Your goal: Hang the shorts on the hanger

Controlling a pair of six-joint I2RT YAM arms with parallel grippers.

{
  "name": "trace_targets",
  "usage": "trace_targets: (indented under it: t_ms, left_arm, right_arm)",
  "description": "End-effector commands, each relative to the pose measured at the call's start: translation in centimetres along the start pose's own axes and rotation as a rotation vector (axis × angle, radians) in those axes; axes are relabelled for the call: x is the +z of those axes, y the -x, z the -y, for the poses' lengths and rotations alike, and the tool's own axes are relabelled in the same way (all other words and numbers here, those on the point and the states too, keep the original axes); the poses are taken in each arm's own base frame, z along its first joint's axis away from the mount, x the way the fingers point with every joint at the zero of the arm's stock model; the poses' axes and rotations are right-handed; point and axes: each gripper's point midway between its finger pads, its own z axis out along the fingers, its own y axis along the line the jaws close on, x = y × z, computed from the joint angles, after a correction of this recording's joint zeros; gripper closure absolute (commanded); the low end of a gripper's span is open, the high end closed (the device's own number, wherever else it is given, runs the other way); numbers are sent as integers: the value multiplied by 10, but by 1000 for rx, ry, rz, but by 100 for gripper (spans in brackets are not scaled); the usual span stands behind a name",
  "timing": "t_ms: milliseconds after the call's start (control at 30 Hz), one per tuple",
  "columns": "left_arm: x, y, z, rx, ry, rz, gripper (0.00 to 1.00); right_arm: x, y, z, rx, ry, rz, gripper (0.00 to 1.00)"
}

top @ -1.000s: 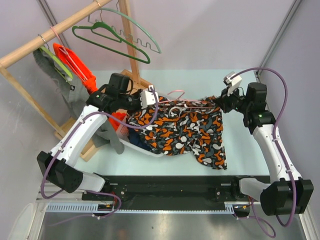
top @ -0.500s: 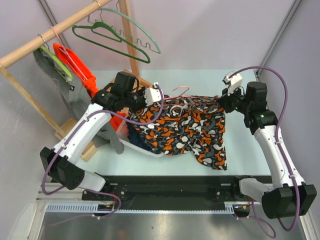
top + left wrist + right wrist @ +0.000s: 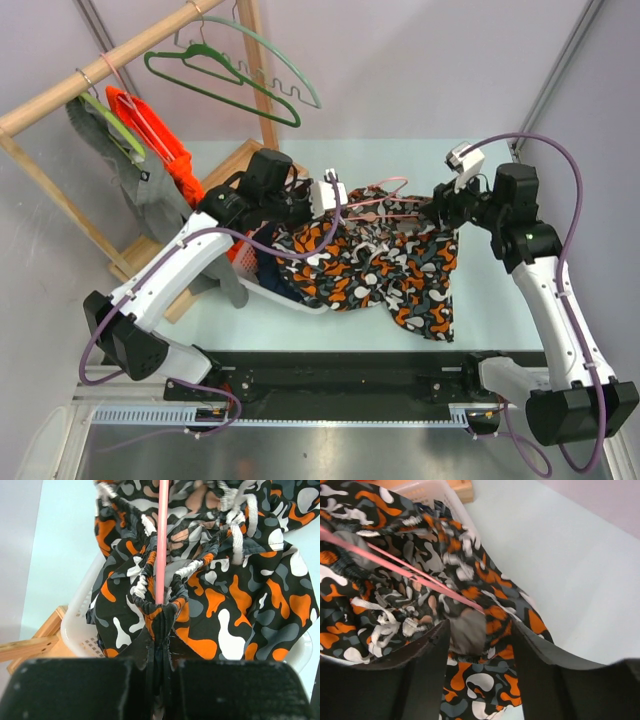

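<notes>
The shorts (image 3: 385,265), dark with orange, white and grey blobs, hang spread between my two grippers, their lower part draped over the table and the basket. The hanger (image 3: 378,208), thin pink wire, runs through the waistband, hook up at the back. My left gripper (image 3: 328,197) is shut on the bunched left end of the waistband (image 3: 161,622), and the pink hanger (image 3: 162,540) runs straight away from it. My right gripper (image 3: 441,205) stands open around the right end of the shorts (image 3: 475,675). The hanger (image 3: 410,572) ends just ahead of its fingers (image 3: 422,677).
A white basket (image 3: 262,290) with dark clothes sits under the shorts' left side. At the back left a wooden rack (image 3: 110,60) carries a dark green hanger (image 3: 215,80), a pale green hanger (image 3: 285,75), an orange garment (image 3: 155,135) and grey clothes (image 3: 135,185).
My right gripper has opened and let go of the waistband. My left gripper has moved right with the waistband's left end, bunching the shorts along the hanger.
</notes>
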Motion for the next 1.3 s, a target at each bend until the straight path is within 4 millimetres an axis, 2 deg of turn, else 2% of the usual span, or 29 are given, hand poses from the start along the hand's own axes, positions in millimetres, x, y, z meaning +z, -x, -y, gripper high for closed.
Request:
trace_targets:
  t_ms: [0, 33, 67, 133, 167, 267, 367, 467, 567, 600, 633, 700, 767, 900, 1000, 1033, 1067, 1133, 1267]
  left_arm:
    - [-9, 33, -7, 23, 7, 119, 100]
    - [-8, 31, -5, 21, -4, 111, 100]
    - [-8, 31, -4, 19, -11, 113, 100]
    - [-10, 33, -4, 20, -18, 118, 100]
    - [-12, 35, -2, 19, -31, 129, 100]
    - [-17, 39, 0, 21, -47, 153, 100]
    - [-24, 40, -3, 2, -51, 167, 100]
    - [-33, 42, -5, -14, -70, 197, 100]
    - [-38, 42, -3, -8, -91, 206, 100]
    - [-38, 40, 0, -12, -110, 204, 100]
    - [-39, 39, 2, -12, -121, 204, 100]
    - [-42, 35, 4, -16, -129, 204, 100]
    - [-42, 32, 6, -24, -138, 204, 100]
    - [-49, 27, 3, -32, -137, 207, 100]
    - [-55, 19, -1, -45, -122, 190, 90]
    - [-58, 18, -2, -52, -120, 192, 78]
    - [-61, 16, 0, -63, -136, 199, 72]
    - [-67, 8, -9, -74, -113, 192, 62]
    - [-73, -11, -22, -77, -67, 153, 60]
  right_arm:
    - [-21, 50, -14, -153, 68, 169, 38]
    - [-21, 58, -16, -206, 82, 207, 31]
    - [-24, 63, -27, -241, 135, 236, 30]
    - [-24, 71, -36, -316, 184, 279, 26]
    - [-22, 73, -49, -347, 248, 297, 26]
    - [-14, 74, -71, -444, 329, 313, 26]
    - [-5, 69, -86, -490, 401, 308, 29]
    - [7, 64, -92, -523, 442, 297, 34]
    - [17, 64, -96, -517, 460, 300, 46]
    - [18, 69, -99, -526, 464, 314, 56]
    - [21, 69, -99, -525, 467, 313, 60]
    - [22, 73, -102, -532, 471, 326, 72]
    - [24, 74, -103, -536, 471, 327, 77]
    - [25, 75, -102, -545, 471, 314, 100]
    - [21, 76, -97, -558, 461, 305, 100]
    - [19, 76, -96, -563, 468, 306, 100]
    - [17, 80, -90, -565, 453, 308, 100]
    - [12, 80, -88, -555, 461, 298, 100]
    - [3, 87, -77, -562, 446, 299, 100]
